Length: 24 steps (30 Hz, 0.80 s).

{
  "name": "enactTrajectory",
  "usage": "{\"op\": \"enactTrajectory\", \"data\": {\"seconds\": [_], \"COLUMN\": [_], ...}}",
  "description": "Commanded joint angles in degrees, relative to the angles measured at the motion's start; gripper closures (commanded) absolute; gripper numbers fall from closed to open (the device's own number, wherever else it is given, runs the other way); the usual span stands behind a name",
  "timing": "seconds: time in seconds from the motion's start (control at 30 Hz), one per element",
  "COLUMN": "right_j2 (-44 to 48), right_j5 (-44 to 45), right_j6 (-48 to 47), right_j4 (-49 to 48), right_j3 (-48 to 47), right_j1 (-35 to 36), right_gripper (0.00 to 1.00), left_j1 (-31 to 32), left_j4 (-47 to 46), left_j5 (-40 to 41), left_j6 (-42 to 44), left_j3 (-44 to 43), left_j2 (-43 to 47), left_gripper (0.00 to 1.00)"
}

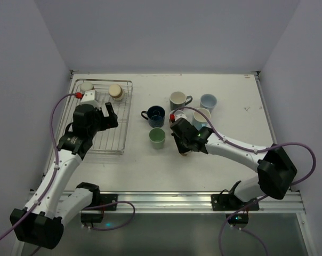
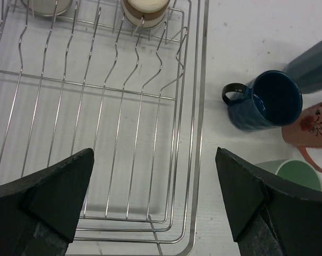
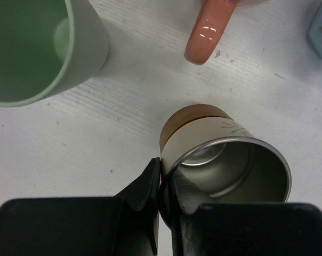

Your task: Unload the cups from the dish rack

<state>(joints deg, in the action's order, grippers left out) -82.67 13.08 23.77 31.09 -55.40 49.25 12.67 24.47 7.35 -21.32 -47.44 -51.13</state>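
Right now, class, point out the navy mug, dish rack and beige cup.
navy mug (image 2: 246, 117), left wrist view, outer wall.
dish rack (image 2: 200, 122), left wrist view, right rim.
beige cup (image 3: 209, 134), right wrist view, side wall.

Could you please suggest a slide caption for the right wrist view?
Right gripper, jaws shut on the rim of a beige cup, beside a green cup and a pink mug handle.

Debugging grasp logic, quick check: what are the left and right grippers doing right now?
Left gripper: open, empty, above the rack.
Right gripper: closed on the rim of the beige cup.
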Motion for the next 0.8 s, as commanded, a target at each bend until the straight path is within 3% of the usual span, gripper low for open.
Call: {"op": "enactTrajectory", "data": {"seconds": [0.0,0.17,0.37,0.63,0.77], "right_j2": [-1.3,-1.2,2.1,14.4,20.3], "right_j5": [3.1,2.7,0.2,-4.2,-6.9], "right_j6": [-2.1,-2.9,-3.6,-3.1,-2.4], "right_j4": [0.5,-1.0,-4.0,-10.4,-15.3], "right_j3": [-3.5,-2.9,-1.0,4.4,8.5], "right_j1": [0.9,1.6,1.9,2.1,2.1], "right_gripper": [0.89,0.60,0.46,0.22,0.18], "left_j1": [-0.1,-0.3,-1.7,-2.6,-3.5], "left_j4": [0.1,-2.3,-5.7,-8.7,-10.0], "left_j5": [5.1,6.2,7.5,10.9,10.4], "left_j6": [0.5,-1.3,-4.0,-1.9,1.4], "left_j3": [-7.4,-12.2,-18.4,-31.1,-34.6], "left_j2": [-4.8,-11.6,-22.9,-41.8,-48.7], "left_gripper": [0.00,0.00,0.00,0.00,0.00]}}
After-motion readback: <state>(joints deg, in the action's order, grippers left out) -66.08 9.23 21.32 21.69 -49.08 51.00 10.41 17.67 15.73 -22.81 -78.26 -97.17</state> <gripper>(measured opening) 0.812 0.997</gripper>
